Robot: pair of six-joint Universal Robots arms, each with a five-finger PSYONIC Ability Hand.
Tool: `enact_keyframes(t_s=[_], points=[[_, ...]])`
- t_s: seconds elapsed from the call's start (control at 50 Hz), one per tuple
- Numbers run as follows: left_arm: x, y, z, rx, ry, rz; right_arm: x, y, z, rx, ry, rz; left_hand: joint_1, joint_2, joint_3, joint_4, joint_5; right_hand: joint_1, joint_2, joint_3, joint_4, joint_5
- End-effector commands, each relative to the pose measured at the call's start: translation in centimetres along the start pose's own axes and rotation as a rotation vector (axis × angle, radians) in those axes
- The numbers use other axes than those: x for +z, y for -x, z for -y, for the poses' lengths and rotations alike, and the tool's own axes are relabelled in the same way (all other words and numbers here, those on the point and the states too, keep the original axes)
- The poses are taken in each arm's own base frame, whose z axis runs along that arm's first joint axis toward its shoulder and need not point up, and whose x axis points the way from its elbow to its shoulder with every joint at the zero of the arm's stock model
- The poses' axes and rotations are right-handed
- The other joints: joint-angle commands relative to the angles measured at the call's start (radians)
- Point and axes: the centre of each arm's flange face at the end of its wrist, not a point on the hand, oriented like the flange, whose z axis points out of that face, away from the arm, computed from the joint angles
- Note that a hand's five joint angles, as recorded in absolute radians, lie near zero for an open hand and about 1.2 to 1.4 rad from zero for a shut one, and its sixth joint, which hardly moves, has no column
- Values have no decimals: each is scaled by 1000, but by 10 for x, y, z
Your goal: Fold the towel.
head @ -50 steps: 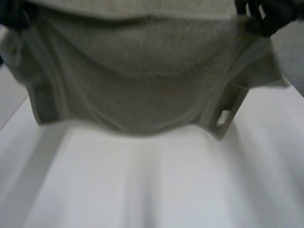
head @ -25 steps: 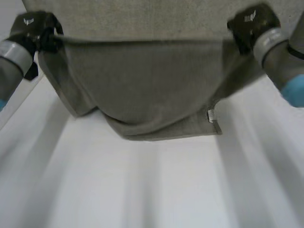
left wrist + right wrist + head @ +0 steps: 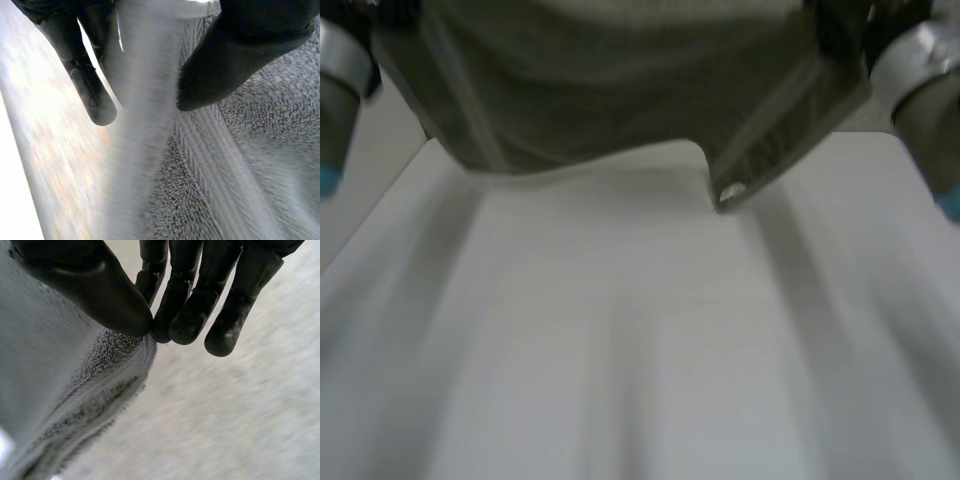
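12 o'clock: grey-green terry towel (image 3: 620, 90) hangs over white worktop (image 3: 640, 350). Left hand (image 3: 240, 45) and right hand (image 3: 100, 285) each pinch its upper edge between thumb and fingers, likely spreading it flat for folding.

towel (image 3: 610, 90) runs off the top edge in the head view and it's all smeared, can't make out the weave. little white tag (image 3: 730, 191) on its low corner is too blurry to read. in the left wrist view, the towel edge between the left hand (image 3: 240, 55) thumb and fingers is pure blur.
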Motion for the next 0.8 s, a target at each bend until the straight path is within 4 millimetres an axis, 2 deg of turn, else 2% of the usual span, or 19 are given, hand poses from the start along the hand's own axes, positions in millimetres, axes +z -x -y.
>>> enact_keyframes(t_s=[0.02, 0.04, 0.06, 0.08, 0.12, 0.14, 0.18, 0.38, 0.4, 0.42, 0.46, 0.56, 0.74, 0.76, 0.78, 0.8], points=[[-82, -5, -94, -35, 244, -140, -62, 50, -72, 72, 210, 266, 98, 44, 42, 31, 55, 72, 66, 69, 61, 30], [-96, -8, -105, -28, 260, -160, -75, 61, -82, 87, 245, 306, 98, 44, 42, 31, 55, 72, 66, 69, 61, 30], [-96, -8, -105, -28, 261, -160, -75, 61, -82, 88, 246, 306, 98, 44, 42, 31, 55, 72, 66, 69, 61, 30], [-105, -11, -112, -11, 264, -172, -75, 61, -82, 88, 246, 306, 98, 44, 42, 31, 55, 72, 66, 69, 61, 30], [-113, -13, -118, 13, 268, -179, -100, 76, -103, 93, 322, 349, 98, 44, 42, 31, 55, 72, 66, 69, 61, 30], [-113, -13, -118, 13, 268, -179, -100, 76, -103, 93, 322, 349, 98, 44, 42, 31, 55, 72, 66, 69, 61, 30], [-125, -16, -129, 78, 289, -192, -114, 84, -115, 83, 361, 369, 98, 44, 42, 31, 55, 72, 66, 69, 61, 30], [-136, -16, -138, 149, 323, -199, -124, 87, -146, 74, 476, 280, 98, 44, 42, 31, 55, 58, 53, 55, 47, 17], [-136, -15, -138, 151, 325, -197, -126, 87, -151, 72, 500, 266, 98, 44, 42, 31, 55, -143, -148, -145, -154, -184], [-136, -15, -138, 151, 325, -197, -126, 87, -151, 71, 501, 266, 98, 44, 42, 31, 55, -145, -150, -147, -156, -186], [-137, -15, -138, 150, 327, -194, -128, 88, -161, 70, 539, 249, 98, 44, 42, 31, 55, -428, -434, -431, -439, -469], [-137, -9, -140, 153, 334, -178, -131, 90, -168, 76, 572, 244, 98, 44, 42, 31, 55, -544, -549, -547, -555, -585], [-138, -4, -142, 153, 341, -167, -134, 86, -166, 100, 628, 226, 98, 44, 42, 31, 55, -514, -520, -517, -526, -556], [-138, -4, -143, 153, 342, -167, -135, 85, -164, 103, 646, 230, 98, 44, 42, 31, 55, -404, -409, -407, -415, -445], [-140, -4, -143, 151, 347, -168, -134, 82, -162, 107, 661, 233, 98, 44, 42, 31, 55, -165, -170, -167, -176, -206], [-140, -4, -143, 151, 347, -168, -134, 81, -162, 107, 661, 233, 98, 44, 42, 31, 55, -162, -168, -165, -173, -203]])
